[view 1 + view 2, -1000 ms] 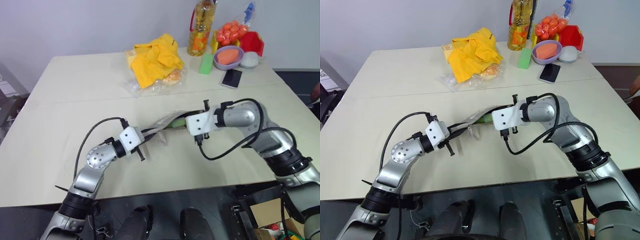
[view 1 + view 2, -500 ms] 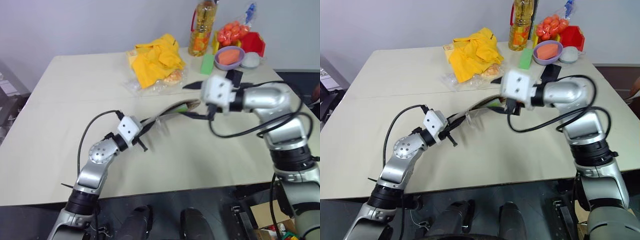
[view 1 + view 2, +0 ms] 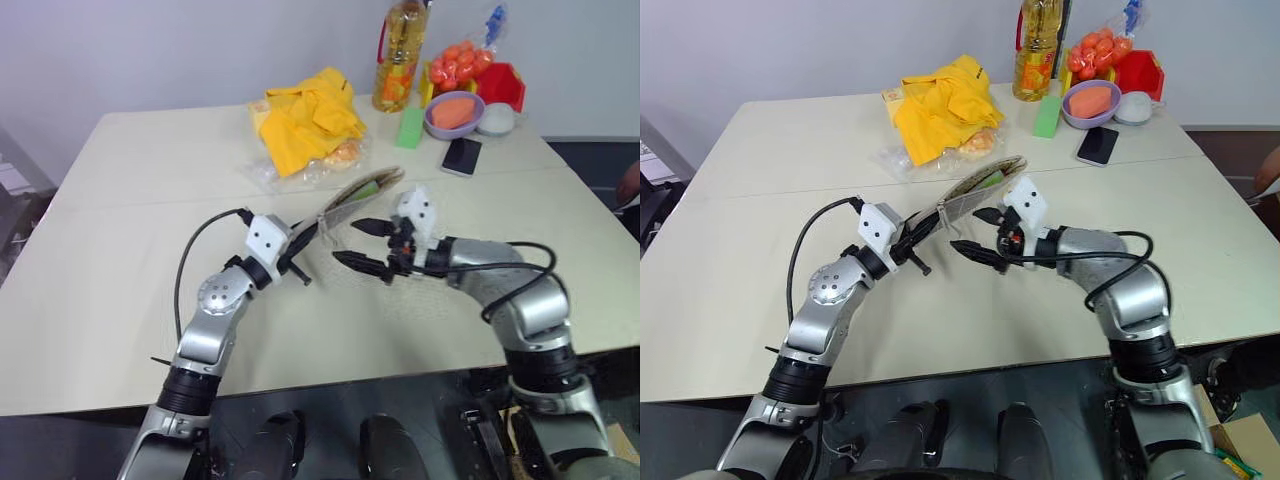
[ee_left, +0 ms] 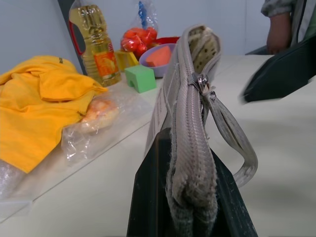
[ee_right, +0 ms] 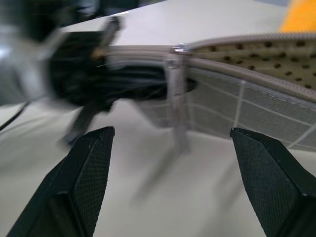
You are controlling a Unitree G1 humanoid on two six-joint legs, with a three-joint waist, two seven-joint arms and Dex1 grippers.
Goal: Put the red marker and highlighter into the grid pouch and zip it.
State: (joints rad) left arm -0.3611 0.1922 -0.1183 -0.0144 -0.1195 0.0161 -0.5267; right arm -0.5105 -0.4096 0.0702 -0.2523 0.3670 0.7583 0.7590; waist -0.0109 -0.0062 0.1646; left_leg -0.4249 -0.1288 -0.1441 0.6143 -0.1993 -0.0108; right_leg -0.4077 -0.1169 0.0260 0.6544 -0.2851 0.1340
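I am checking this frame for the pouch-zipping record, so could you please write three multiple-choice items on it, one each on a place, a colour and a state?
1. Where is the grid pouch?
A. Flat on the table beside the phone
B. Lifted off the table, one end pinched by the left gripper
C. Under the yellow cloth

2. What colour is the block standing in front of the oil bottle?
A. Green
B. Blue
C. White

3. How does the right gripper stand?
A. Shut on the pouch
B. Shut on a marker
C. Open, near the zipper pull

Answers: 1 B, the left wrist view shows the black fingers clamped on the pouch's end. 2 A, the block is light green. 3 C, the right wrist view shows its two fingers wide apart with the pull between them, untouched.
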